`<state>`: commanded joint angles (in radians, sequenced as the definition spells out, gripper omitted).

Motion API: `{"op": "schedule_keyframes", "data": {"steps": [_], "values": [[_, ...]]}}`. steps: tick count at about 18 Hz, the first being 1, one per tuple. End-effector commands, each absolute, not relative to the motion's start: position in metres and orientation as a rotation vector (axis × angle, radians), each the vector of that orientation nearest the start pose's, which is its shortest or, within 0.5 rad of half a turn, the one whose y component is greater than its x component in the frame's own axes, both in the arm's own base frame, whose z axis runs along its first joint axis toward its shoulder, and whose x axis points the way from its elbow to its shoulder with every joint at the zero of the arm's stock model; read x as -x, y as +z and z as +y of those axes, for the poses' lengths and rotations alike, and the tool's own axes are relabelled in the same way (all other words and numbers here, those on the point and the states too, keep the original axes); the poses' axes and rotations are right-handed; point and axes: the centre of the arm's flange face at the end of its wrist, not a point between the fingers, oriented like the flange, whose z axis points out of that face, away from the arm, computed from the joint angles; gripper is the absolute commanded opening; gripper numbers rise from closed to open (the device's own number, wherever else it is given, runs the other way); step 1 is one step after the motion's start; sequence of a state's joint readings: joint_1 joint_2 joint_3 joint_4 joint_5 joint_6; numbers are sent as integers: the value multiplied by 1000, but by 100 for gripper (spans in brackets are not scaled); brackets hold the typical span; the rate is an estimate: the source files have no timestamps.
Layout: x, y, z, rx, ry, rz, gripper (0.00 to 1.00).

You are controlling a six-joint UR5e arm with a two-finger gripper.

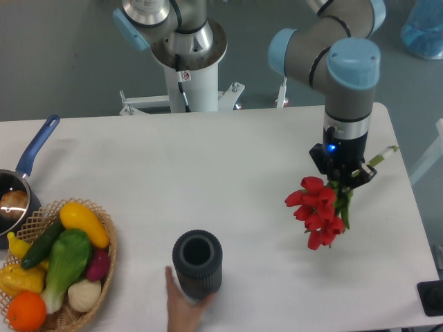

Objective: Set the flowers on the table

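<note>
One bunch of red tulip-like flowers [318, 211] hangs blooms-down from the black two-finger gripper [344, 181], which is clamped on the green stems near the right edge of the smooth white table [228, 180]. I'd guess they aren't down yet. Someone's hand [181, 304] steadies the dark ribbed vase [197, 263] near the front edge. No readable labels anywhere.

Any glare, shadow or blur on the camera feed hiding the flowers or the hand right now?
Fixed camera: lighting is even and soft, with no glare on the white table. The flowers are sharp enough, but their red blooms merge into one mass. The hand is easy to see against the white table, with fingers visible at the vase. The vase casts only a faint shadow.
</note>
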<state>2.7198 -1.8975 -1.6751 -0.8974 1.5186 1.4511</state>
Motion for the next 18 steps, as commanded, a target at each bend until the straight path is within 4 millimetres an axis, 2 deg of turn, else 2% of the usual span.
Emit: {"op": "schedule_keyframes", "data": {"steps": [4, 8, 9, 11, 12, 13, 18], "values": [[496, 313, 375, 3007, 298, 469, 13], [491, 300, 387, 3020, 280, 486, 33], [488, 299, 392, 3017, 279, 472, 46], [485, 295, 399, 3019, 276, 413, 84], [483, 296, 402, 3014, 288, 410, 96], [483, 295, 403, 3012, 292, 410, 100], [494, 311, 395, 2996, 341, 390, 100]]}}
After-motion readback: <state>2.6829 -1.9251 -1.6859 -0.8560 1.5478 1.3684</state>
